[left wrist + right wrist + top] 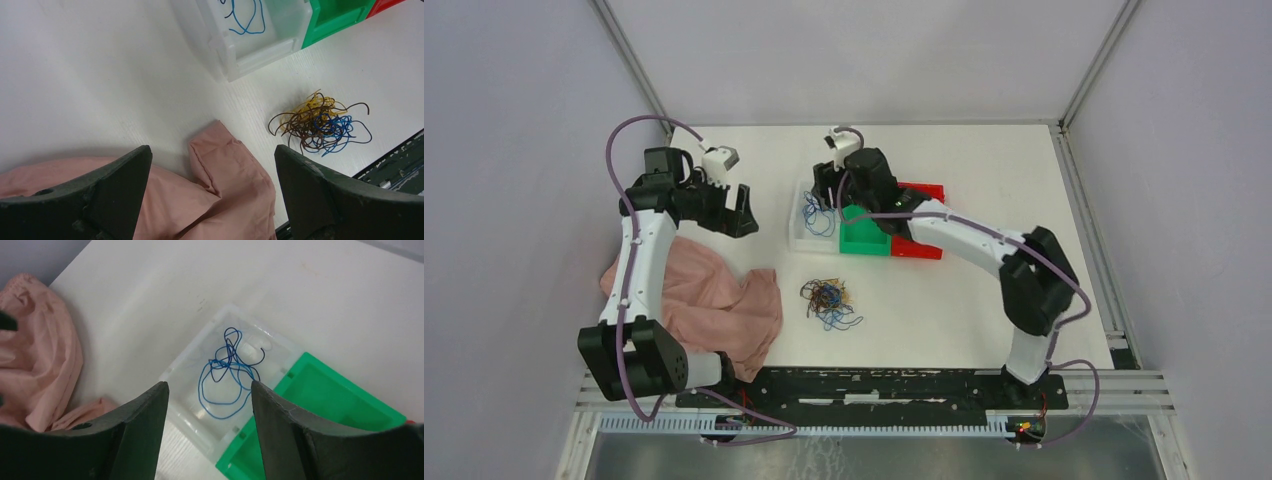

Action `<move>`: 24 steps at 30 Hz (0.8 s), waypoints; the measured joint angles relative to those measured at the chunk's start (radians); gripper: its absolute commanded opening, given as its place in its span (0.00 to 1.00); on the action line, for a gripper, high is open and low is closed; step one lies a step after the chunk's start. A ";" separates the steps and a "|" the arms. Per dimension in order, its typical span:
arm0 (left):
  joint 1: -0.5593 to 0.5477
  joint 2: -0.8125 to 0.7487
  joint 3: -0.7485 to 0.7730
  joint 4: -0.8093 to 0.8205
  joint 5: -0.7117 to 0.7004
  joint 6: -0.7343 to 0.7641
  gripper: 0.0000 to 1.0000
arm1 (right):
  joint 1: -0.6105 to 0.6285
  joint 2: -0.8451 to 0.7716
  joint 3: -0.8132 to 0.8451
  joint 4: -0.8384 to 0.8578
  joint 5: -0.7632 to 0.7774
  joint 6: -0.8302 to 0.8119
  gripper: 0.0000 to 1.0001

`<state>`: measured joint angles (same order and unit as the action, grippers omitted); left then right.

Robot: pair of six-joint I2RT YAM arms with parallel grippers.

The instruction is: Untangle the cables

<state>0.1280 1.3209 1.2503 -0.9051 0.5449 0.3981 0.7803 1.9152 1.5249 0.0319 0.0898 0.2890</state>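
Observation:
A tangle of blue, yellow-orange and dark brown cables (828,298) (318,124) lies on the white table in front of the bins. Loose blue cables (227,371) (816,214) (245,17) rest inside the clear bin (186,371) (798,236) (260,52). My right gripper (209,386) (826,180) hovers over that bin, jaws open, nothing between them. My left gripper (212,152) (726,208) hangs wide open above the table's left part, over an edge of the pink cloth, empty.
A pink cloth (714,305) (220,190) (35,355) lies crumpled at the left front. A green bin (865,236) (320,410) (335,17) sits beside the clear one, with a red bin (921,220) to the right of it. A black rail (874,385) runs along the near edge.

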 measured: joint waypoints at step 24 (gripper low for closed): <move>0.000 -0.055 -0.027 -0.054 0.095 0.035 0.97 | 0.291 -0.487 -0.847 0.043 -0.071 -0.011 0.49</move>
<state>0.1280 1.2655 1.2232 -0.9592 0.6395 0.4335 1.0714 1.4284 0.6777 0.0750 0.0185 0.2779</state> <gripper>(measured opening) 0.977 0.512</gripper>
